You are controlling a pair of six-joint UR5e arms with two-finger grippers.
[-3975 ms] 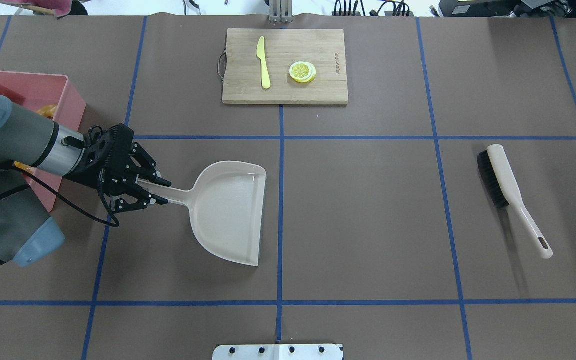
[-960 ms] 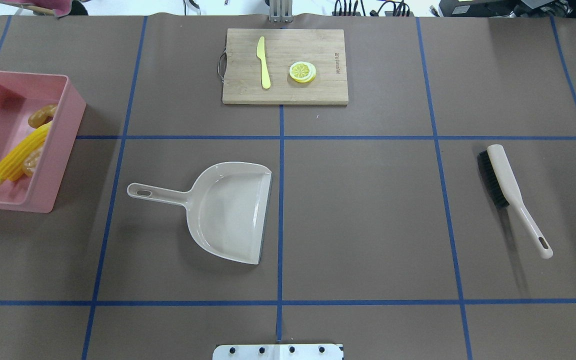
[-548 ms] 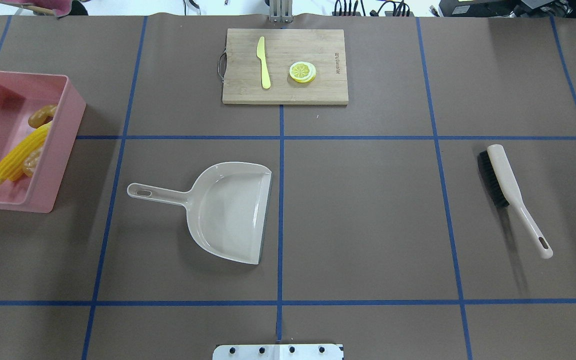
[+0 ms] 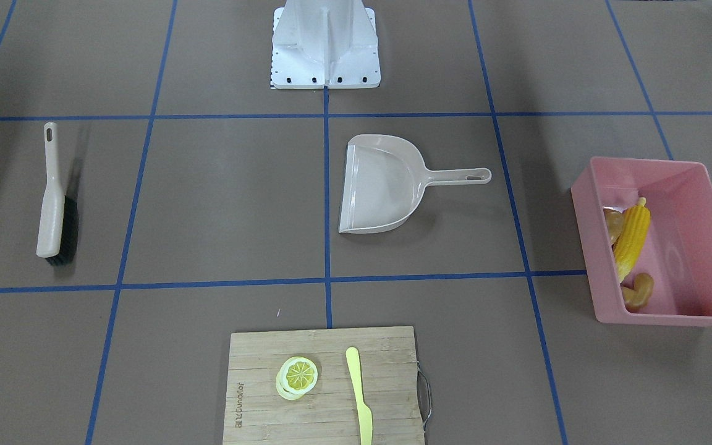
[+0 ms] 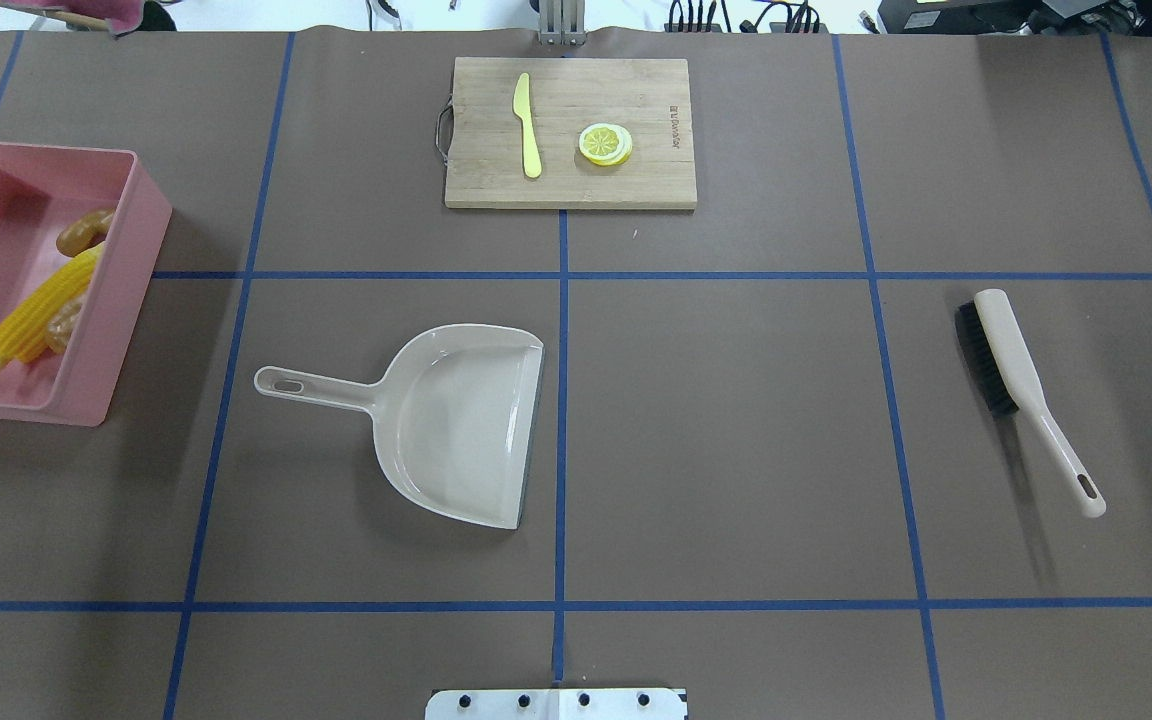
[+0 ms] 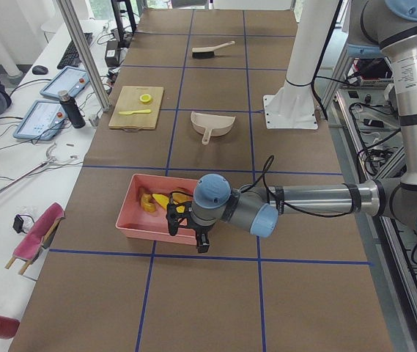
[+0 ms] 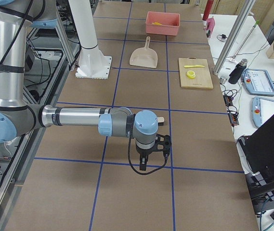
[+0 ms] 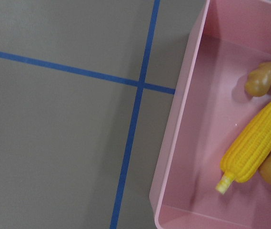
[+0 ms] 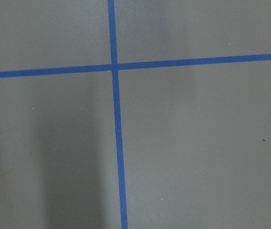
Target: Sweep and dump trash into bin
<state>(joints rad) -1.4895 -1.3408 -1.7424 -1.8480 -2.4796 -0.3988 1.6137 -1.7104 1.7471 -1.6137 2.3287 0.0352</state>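
The pink bin stands at the table's left end; it also shows in the front view and the left wrist view. In it lie the yellow corn cob, the tan ginger root and the brown potato, partly under the corn. The beige dustpan lies empty on the table, with nothing holding it. My left gripper hangs by the bin's near edge and shows only in the exterior left view; it is open. My right gripper hovers over bare table, open.
A beige hand brush lies at the right. A wooden cutting board at the far middle holds a pale yellow knife and a lemon slice. The robot's white base stands at the near edge.
Four seconds ago my left gripper held the dustpan's handle; it has let go and left the overhead view. The dustpan lies flat, and the bin's contents now show. Nothing on the table moved in the last second.
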